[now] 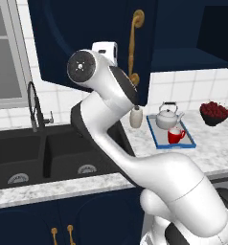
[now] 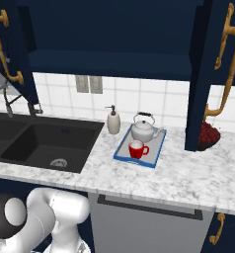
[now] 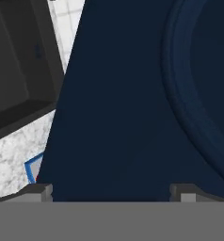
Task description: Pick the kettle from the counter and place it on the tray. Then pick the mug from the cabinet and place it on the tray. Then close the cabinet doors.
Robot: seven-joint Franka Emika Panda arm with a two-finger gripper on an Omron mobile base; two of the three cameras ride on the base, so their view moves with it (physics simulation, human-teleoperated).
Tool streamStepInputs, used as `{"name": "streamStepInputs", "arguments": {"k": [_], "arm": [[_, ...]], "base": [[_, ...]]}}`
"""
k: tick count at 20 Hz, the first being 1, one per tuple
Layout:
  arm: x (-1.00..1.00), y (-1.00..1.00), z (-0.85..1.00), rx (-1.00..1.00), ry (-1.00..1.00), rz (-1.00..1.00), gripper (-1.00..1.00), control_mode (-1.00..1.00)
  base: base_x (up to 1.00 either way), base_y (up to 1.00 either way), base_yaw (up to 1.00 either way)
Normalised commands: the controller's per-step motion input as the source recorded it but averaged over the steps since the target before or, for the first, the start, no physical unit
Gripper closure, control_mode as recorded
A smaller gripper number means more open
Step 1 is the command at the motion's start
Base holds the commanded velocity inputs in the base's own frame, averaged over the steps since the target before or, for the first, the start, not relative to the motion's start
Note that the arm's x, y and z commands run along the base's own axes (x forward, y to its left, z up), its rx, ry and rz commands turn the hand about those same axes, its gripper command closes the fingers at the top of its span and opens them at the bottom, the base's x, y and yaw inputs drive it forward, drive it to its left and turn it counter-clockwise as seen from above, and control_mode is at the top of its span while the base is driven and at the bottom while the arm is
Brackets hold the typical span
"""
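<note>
The silvery kettle (image 1: 167, 116) (image 2: 143, 129) and the red mug (image 1: 176, 136) (image 2: 137, 148) both stand on the blue-rimmed tray (image 1: 154, 139) (image 2: 156, 154) on the marble counter (image 1: 216, 143) (image 2: 188, 173). The navy cabinet (image 2: 109, 64) above is open, its shelf bare. The left door (image 1: 77, 24) (image 2: 20, 54) and the right door (image 2: 208, 74) stand swung out. My gripper (image 3: 113, 192) is open, close against the left door's (image 3: 132, 103) arched panel, with nothing between the fingers. In the left base view the white hand (image 1: 105, 50) is raised against that door.
A cream soap dispenser (image 1: 136, 116) (image 2: 113, 121) stands left of the tray. The black double sink (image 1: 39, 153) (image 2: 40, 138) with its faucet (image 1: 34, 105) lies further left. A dark bowl of red fruit (image 1: 214, 112) (image 2: 208, 136) sits to the right, partly behind the right door.
</note>
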Motion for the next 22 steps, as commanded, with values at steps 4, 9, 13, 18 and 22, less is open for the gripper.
{"name": "streamStepInputs", "arguments": {"k": [4,9,13,18,22], "arm": [[0.77,-0.64,-0.09,0.02,0.00,-0.10,-1.00,-1.00],[0.92,-0.51,-0.18,0.04,0.00,0.00,-1.00,-1.00],[0.89,-0.34,-0.21,0.03,0.03,0.00,-1.00,-1.00],[0.63,-0.11,-0.20,0.00,0.00,0.04,-1.00,-1.00],[0.77,-0.11,-0.17,0.00,0.00,0.12,-1.00,-1.00]], "base": [[0.00,0.00,0.00],[0.00,0.00,0.00],[0.00,0.00,0.00],[0.00,0.00,0.00],[0.00,0.00,0.00]]}}
